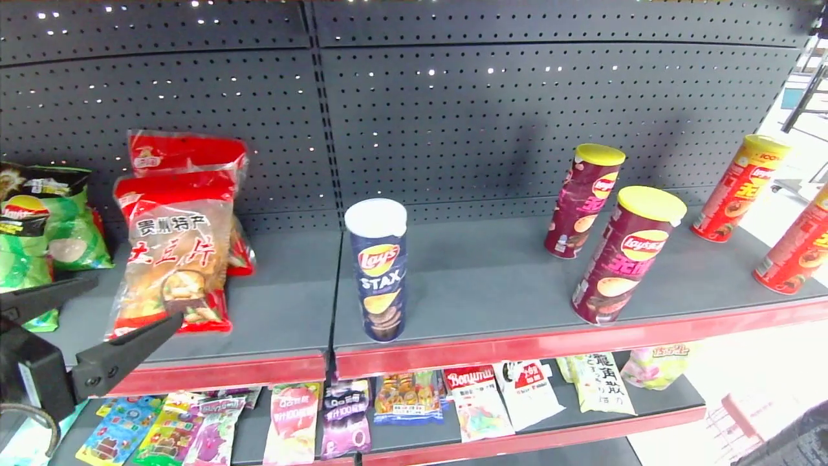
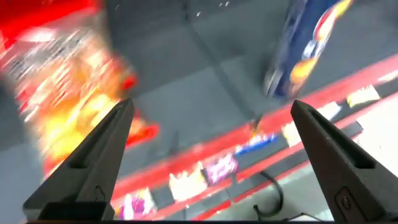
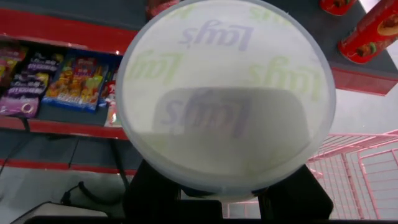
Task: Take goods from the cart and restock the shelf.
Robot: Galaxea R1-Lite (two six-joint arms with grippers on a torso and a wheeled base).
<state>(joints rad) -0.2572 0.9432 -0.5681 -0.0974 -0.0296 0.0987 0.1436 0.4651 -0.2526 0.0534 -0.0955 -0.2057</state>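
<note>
Top shelf (image 1: 491, 285) is a grey deck with a red front lip and a dark pegboard back panel (image 1: 517, 116). A blue can (image 1: 376, 268) stands upright close to the lip, just right of the seam between the two deck sections. Further right are two maroon cans (image 1: 624, 255) with yellow lids, one nearer the front and one behind it, and red cans (image 1: 737, 188) at the far end. On the left section red snack bags (image 1: 178, 259) lean back toward the pegboard, with green bags (image 1: 39, 220) beside them. The left gripper (image 1: 139, 299) hangs in front of those red bags, fingers spread wide and holding nothing. The right gripper (image 3: 227, 196) is pinching a white-lidded can (image 3: 227, 93), lid facing the wrist camera, out in front of the shelf edge. Candy packets (image 1: 407, 398) lie on the lower shelf. The pink wire cart (image 3: 373, 168) sits on the pale floor (image 3: 50, 186) to the right.
</note>
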